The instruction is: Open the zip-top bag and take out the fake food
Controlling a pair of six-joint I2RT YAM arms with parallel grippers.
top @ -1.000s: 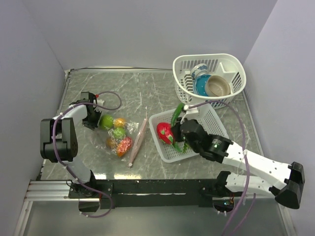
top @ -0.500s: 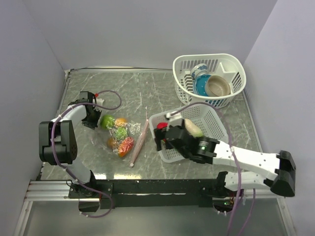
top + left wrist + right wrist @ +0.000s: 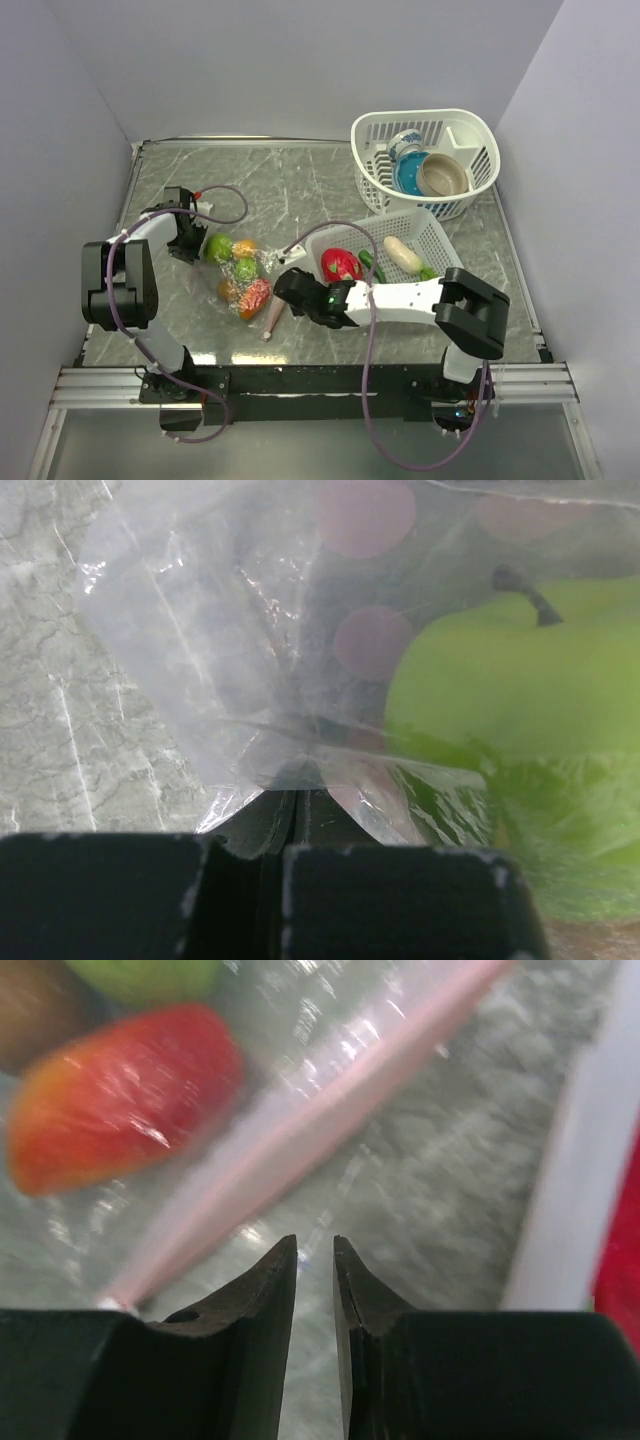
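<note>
The clear zip-top bag lies left of centre, and its pinkish zip strip runs diagonally on the bag's right side. Inside it is fake food: green balls, two orange pieces and a red piece. My left gripper is shut on the bag's far-left corner; in the left wrist view its jaws pinch the plastic before a green apple. My right gripper hovers by the zip strip, its jaws narrowly open and empty. The red piece shows through the bag.
A rectangular white basket right of the bag holds a red piece, a green vegetable and a cream oblong. Its wall stands just right of my right gripper. A round basket at the back right holds a cup and a bowl.
My right arm has swung left out of the rectangular basket to the zip strip, leaving the red piece and green vegetable in the basket. Its jaws have widened. The left arm has not moved.
</note>
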